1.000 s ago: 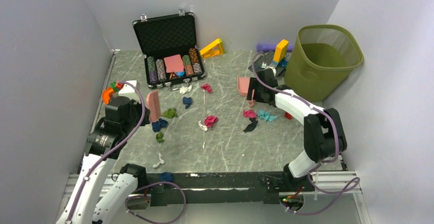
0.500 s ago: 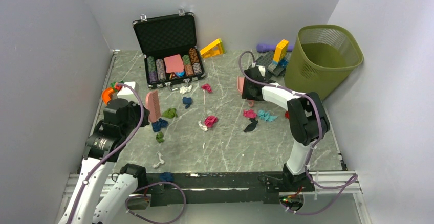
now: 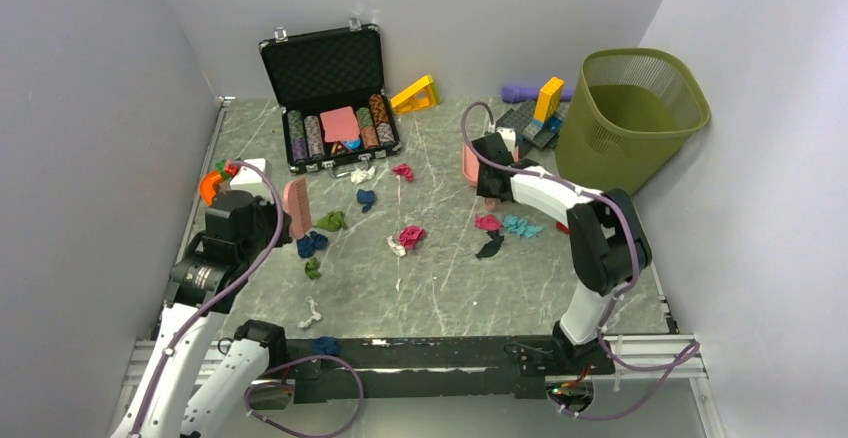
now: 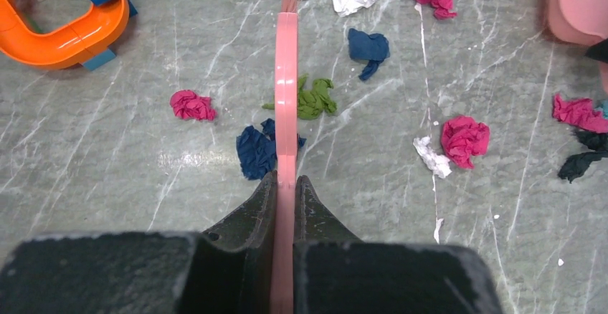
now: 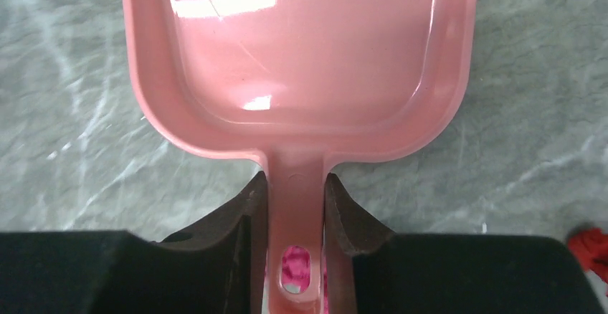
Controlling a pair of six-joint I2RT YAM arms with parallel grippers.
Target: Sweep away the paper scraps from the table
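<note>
Many paper scraps (image 3: 411,236) are strewn on the table (image 3: 450,288) in front of the case (image 3: 325,73). A brush (image 4: 286,77) is clamped by the left gripper (image 4: 285,185), front-left of the case. A dustpan (image 5: 301,63) is gripped at its handle by the right gripper (image 5: 295,206), to the case's right.

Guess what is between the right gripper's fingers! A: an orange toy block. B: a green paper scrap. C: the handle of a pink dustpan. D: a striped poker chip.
C: in the right wrist view, the handle of the pink dustpan runs between the two fingers of the right gripper, which press on both its sides.
</note>
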